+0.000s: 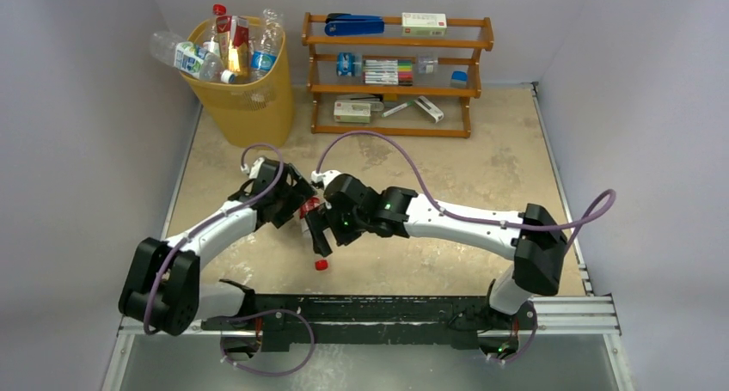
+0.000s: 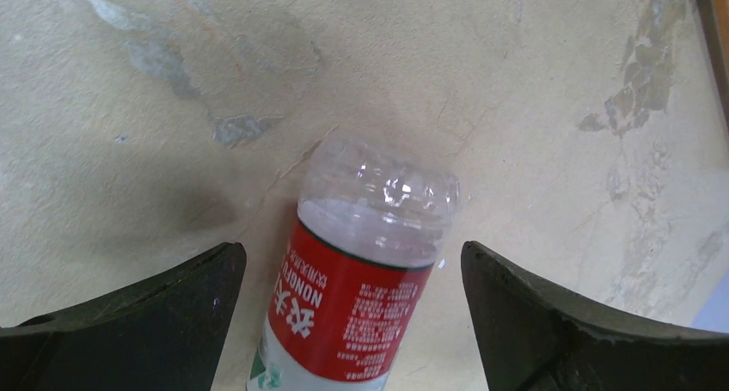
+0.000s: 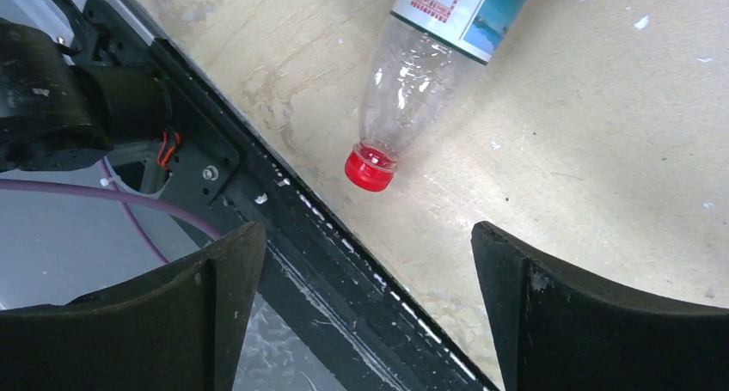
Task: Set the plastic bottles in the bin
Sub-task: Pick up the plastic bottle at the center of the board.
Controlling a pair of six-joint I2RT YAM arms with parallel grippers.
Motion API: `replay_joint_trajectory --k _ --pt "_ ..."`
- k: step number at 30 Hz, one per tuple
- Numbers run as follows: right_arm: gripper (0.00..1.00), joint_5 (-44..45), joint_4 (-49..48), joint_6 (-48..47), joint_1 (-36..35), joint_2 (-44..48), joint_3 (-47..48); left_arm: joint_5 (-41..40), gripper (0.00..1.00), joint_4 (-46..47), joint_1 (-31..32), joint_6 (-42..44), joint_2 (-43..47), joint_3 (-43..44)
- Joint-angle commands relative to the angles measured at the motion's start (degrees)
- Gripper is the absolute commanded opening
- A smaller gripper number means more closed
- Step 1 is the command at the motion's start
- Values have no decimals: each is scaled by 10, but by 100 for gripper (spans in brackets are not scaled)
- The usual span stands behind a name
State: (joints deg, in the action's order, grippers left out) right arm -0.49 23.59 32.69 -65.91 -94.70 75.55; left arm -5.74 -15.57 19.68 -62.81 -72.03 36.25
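One plastic bottle [image 1: 309,208], clear with a red label and a red cap [image 1: 321,264], lies flat on the table between the two arms. In the left wrist view this bottle [image 2: 361,279] lies between the spread fingers of my left gripper [image 2: 351,249], base pointing away, touching neither finger. My left gripper [image 1: 301,204] is open. My right gripper [image 3: 368,228] is open and empty, and the bottle's neck and cap [image 3: 370,169] lie just ahead of its fingertips. In the top view the right gripper [image 1: 321,234] hovers over the bottle's neck. The yellow-orange bin [image 1: 245,112] stands at the far left, holding several bottles.
A brown wooden three-tier rack [image 1: 395,73] with a blue stapler, boxes and pens stands at the back beside the bin. The black base rail [image 3: 284,202] runs along the table's near edge, close to the bottle's cap. Grey walls close in both sides.
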Motion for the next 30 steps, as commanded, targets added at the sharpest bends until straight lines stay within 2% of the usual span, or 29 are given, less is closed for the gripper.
replay_joint_trajectory --k 1,4,8,9,13,16,21,30 --pt "93 8 13 2 15 35 -17 17 97 53 0 26 -45 39" --pt "93 6 9 6 21 49 -34 34 96 68 1 39 -80 60" --pt "93 3 1 14 28 65 -54 36 89 58 10 70 -121 98" --pt "92 3 0 15 30 69 -58 37 86 54 13 79 -131 107" --pt "92 5 0 17 40 85 -70 45 62 50 19 109 -154 122" --pt "92 7 -3 17 51 99 -83 50 53 47 19 123 -156 130" --pt "92 -1 -15 19 71 118 -108 41 52 17 19 153 -148 187" --pt "91 -3 -16 17 89 142 -121 4 54 -91 0 236 -170 419"
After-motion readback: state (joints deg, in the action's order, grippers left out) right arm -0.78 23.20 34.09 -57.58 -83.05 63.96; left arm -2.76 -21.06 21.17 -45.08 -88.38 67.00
